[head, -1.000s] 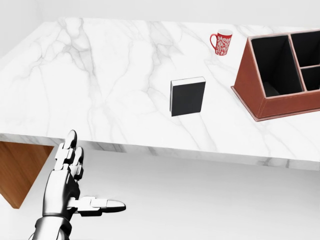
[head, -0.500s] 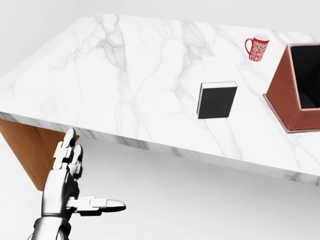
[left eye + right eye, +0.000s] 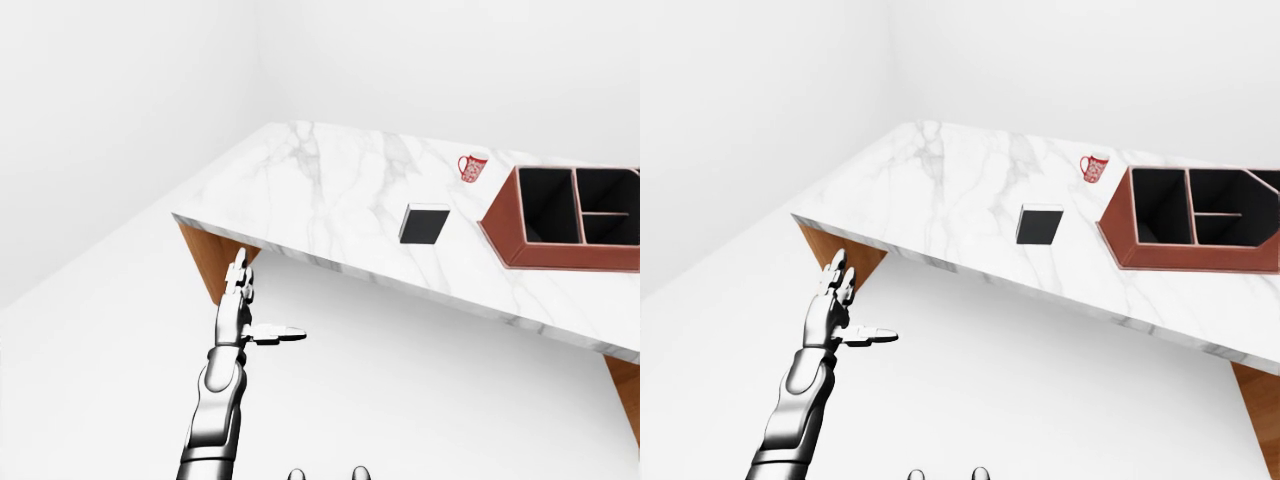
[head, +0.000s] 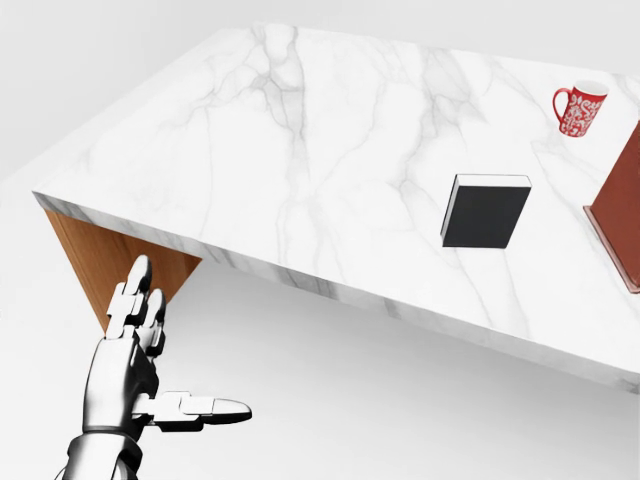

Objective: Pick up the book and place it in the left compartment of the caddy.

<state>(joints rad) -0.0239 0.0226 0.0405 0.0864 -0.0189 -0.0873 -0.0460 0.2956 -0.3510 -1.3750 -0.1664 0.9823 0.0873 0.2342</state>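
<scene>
The book [image 4: 486, 211] is black with a white page edge and stands upright on the marble table [image 4: 300, 130], right of centre in the head view. The red-brown caddy [image 3: 1118, 228] with black compartments stands to the book's right, and its tall left compartment [image 3: 1160, 205] faces the book. Only a sliver of the caddy [image 4: 628, 210] shows at the head view's right edge. My left hand [image 4: 188, 345] is open and empty, fingers up and thumb out, low at the bottom left, below the table's near edge and far from the book. My right hand does not show.
A red-and-white mug [image 4: 580, 108] stands on the table above the book, near the caddy's far corner. A wooden table leg [image 4: 110, 268] sits under the near left corner, just above my left hand. White floor lies below the table edge.
The whole picture has shifted: table, book, mug and caddy slid to the right in the head view, so the camera moved. The caddy has nearly left the frame. My left hand keeps its pose.
</scene>
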